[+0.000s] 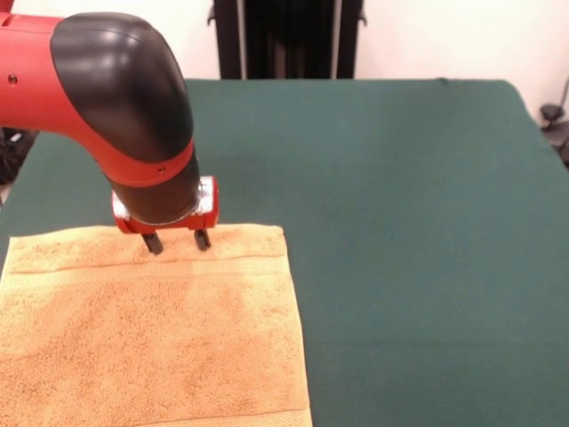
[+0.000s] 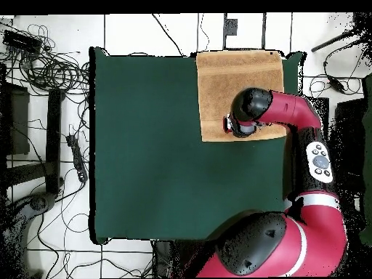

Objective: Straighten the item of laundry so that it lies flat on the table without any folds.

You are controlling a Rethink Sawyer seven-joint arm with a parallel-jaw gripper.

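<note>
Front view: the towel (image 1: 147, 329) is seen spread at the lower left of the picture, running past the left and bottom edges.
Overhead view: the same towel (image 2: 240, 94) is found at one corner of the table (image 2: 145, 145), against the edge farthest from the robot's base.
Towel surface: it is laid out nearly flat; no folds are seen, and a woven band is visible across it near the edge closest to the gripper.
Gripper position: the gripper (image 1: 178, 241) is held low over the towel's edge nearest the robot, with the dark fingertips (image 1: 154, 244) set at or just above the cloth; contact cannot be confirmed.
Finger state: the two fingers are almost fully open, and nothing is held between them.
Arm: the red and black arm (image 1: 107, 98) is brought in from the upper left of the front view; from overhead its wrist (image 2: 251, 109) is seen covering part of the towel's near edge.
Table: the remaining green cloth is left uncovered.
</note>
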